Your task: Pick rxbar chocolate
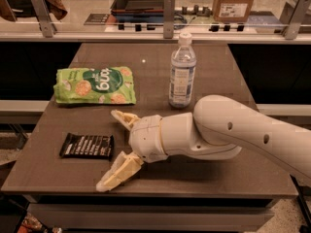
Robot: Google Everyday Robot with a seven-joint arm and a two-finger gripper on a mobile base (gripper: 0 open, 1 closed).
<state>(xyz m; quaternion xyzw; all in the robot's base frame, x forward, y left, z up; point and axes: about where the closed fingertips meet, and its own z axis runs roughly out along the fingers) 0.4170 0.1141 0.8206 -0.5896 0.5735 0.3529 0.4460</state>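
Observation:
The rxbar chocolate (87, 145) is a small flat bar in a black-brown wrapper with rows of white lettering. It lies flat on the brown table (221, 176) near the front left. My gripper (111, 149) is open, just right of the bar, low over the table. One yellowish finger (124, 118) points toward the green bag, the other finger (116, 173) points toward the front edge. The gripper holds nothing and does not touch the bar. The white arm reaches in from the right.
A green snack bag (95, 85) with round cracker pictures lies behind the bar at the left. A clear water bottle (182, 72) with a white cap stands upright at the table's middle, just behind my arm. A railing and boxes are beyond the far edge.

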